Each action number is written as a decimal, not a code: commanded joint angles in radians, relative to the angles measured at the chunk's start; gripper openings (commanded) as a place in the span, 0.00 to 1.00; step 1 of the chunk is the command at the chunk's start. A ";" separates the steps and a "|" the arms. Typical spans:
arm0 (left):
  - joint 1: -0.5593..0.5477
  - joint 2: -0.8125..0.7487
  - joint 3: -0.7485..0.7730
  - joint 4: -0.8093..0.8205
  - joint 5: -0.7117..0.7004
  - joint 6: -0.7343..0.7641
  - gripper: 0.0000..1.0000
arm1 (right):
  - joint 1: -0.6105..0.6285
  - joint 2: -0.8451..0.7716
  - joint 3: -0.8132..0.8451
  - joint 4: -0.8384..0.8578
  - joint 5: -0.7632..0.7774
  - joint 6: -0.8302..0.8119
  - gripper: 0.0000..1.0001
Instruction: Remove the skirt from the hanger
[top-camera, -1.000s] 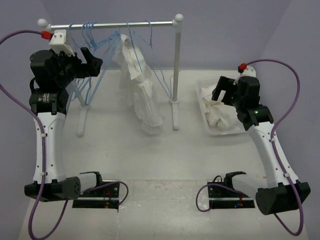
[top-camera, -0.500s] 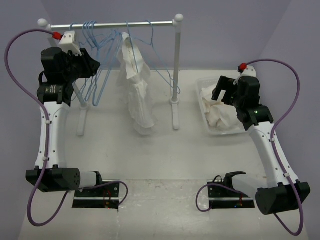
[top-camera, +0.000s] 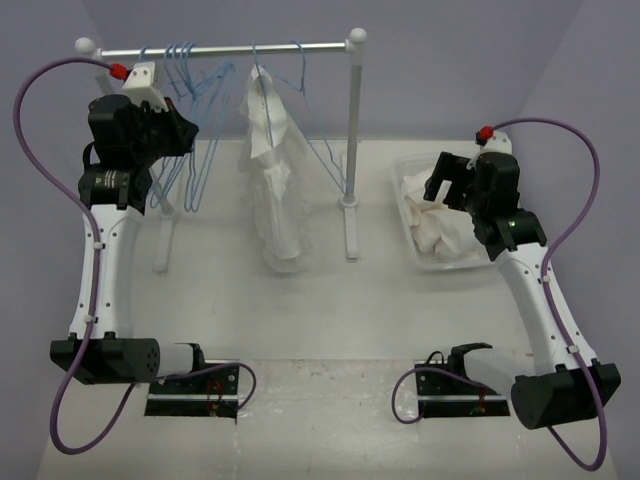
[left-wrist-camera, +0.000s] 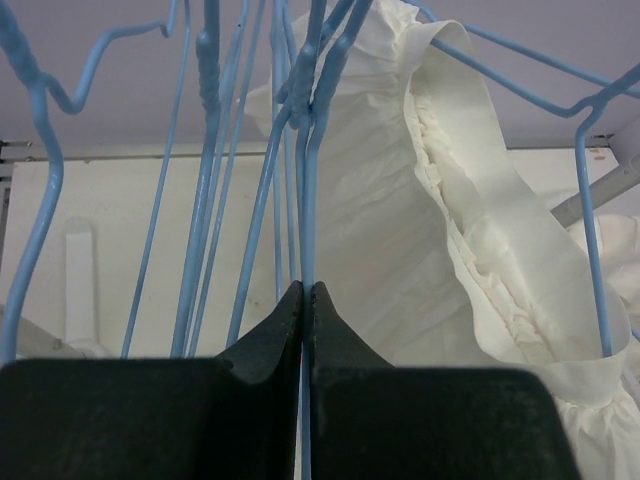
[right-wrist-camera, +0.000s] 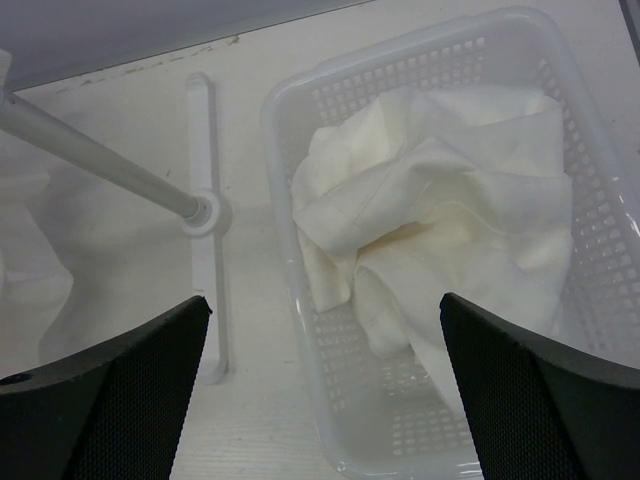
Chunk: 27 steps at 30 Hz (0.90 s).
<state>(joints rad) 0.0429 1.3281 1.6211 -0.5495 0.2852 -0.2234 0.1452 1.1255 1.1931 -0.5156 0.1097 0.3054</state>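
Left end effector (left-wrist-camera: 303, 300) pinches a blue wire hanger (left-wrist-camera: 307, 200) beside the white ruffled skirt (left-wrist-camera: 400, 230); right end effector (right-wrist-camera: 322, 305) hangs spread above a clear plastic basket (right-wrist-camera: 272, 130).

Bright, soft, even light throughout.
Shadows on the table (top-camera: 330, 300) are faint; the left end effector (left-wrist-camera: 302, 292) reads as a dark, underexposed silhouette.

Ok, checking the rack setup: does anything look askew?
The blue hangers bunch and splay at angles at the rail's left, the left end effector shut on one wire. The skirt hangs bunched, lopsided on its hanger.
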 joint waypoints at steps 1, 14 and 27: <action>-0.029 -0.030 0.039 0.002 -0.021 0.019 0.00 | 0.004 0.008 0.008 0.020 0.002 -0.019 0.99; -0.098 -0.010 0.079 0.037 -0.023 0.059 0.00 | 0.004 0.010 0.007 0.020 0.010 -0.023 0.99; -0.115 -0.021 0.034 0.019 -0.278 0.033 0.00 | 0.004 0.014 0.006 0.014 0.031 -0.028 0.99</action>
<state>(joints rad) -0.0711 1.3254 1.6711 -0.5571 0.1421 -0.1883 0.1452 1.1271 1.1931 -0.5159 0.1146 0.2939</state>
